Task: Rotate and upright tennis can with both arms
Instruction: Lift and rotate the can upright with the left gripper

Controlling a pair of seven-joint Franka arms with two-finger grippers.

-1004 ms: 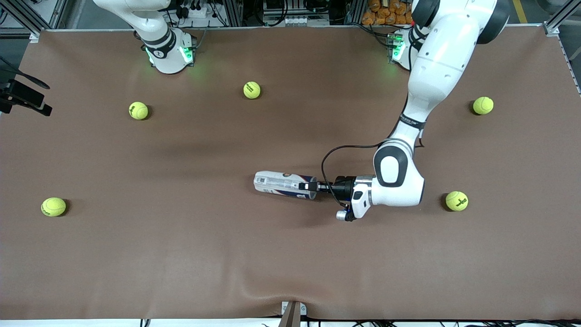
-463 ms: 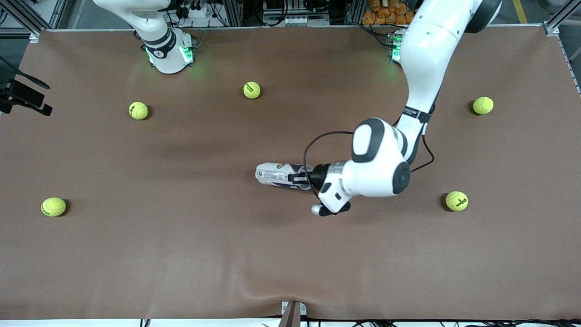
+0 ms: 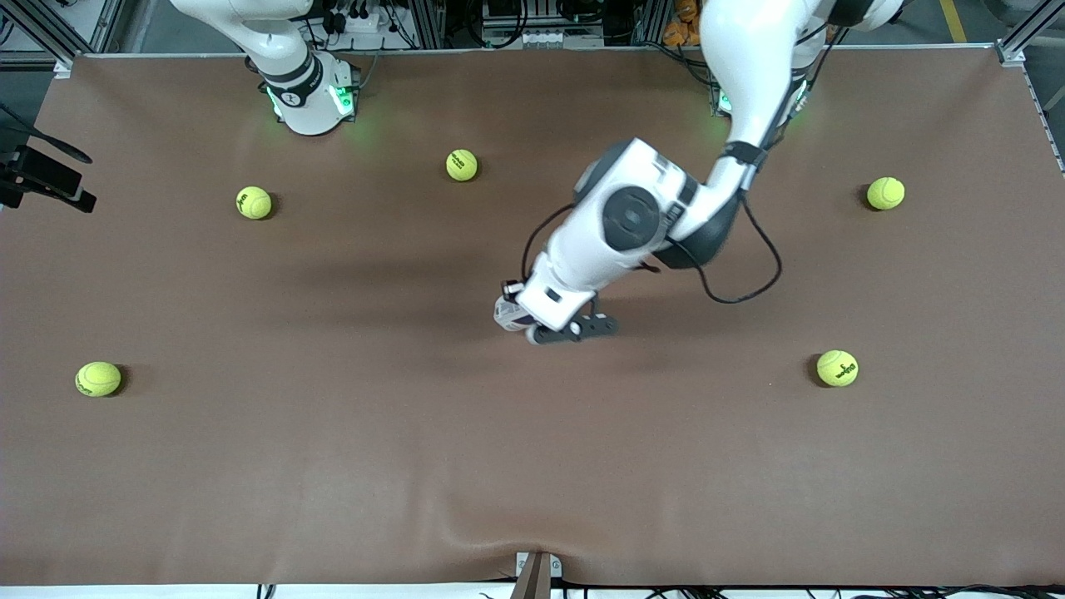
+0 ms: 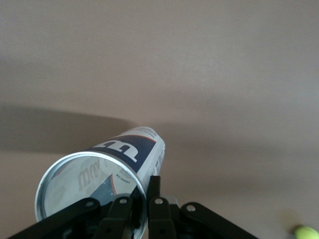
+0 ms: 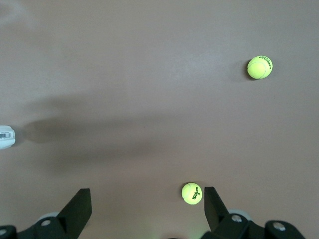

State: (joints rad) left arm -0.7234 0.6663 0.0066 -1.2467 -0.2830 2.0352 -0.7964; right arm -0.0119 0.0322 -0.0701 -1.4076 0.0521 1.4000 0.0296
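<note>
The left gripper is pinched on the silver rim of the can, one finger inside the open mouth and one outside, as the left wrist view shows. A second ago the can lay flat near the middle of the table, its length running along the table toward the right arm's end, with the left arm's wrist low and level beside it. Now the wrist has swung up and over, so that in the front view the arm covers nearly all of the can; only a small white bit shows at the wrist's lower edge. The can's closed end has stayed about where it was, so the can seems to be tipping up on that end, though whether the base touches the table cannot be told. It looks tilted, not yet upright.

The right gripper hangs spread wide and empty, high over the table by its own base, with balls below it; that arm waits.

By my reckoning the uprighting is well along, and what remains is to bring the can fully vertical and let go without toppling it.
</note>
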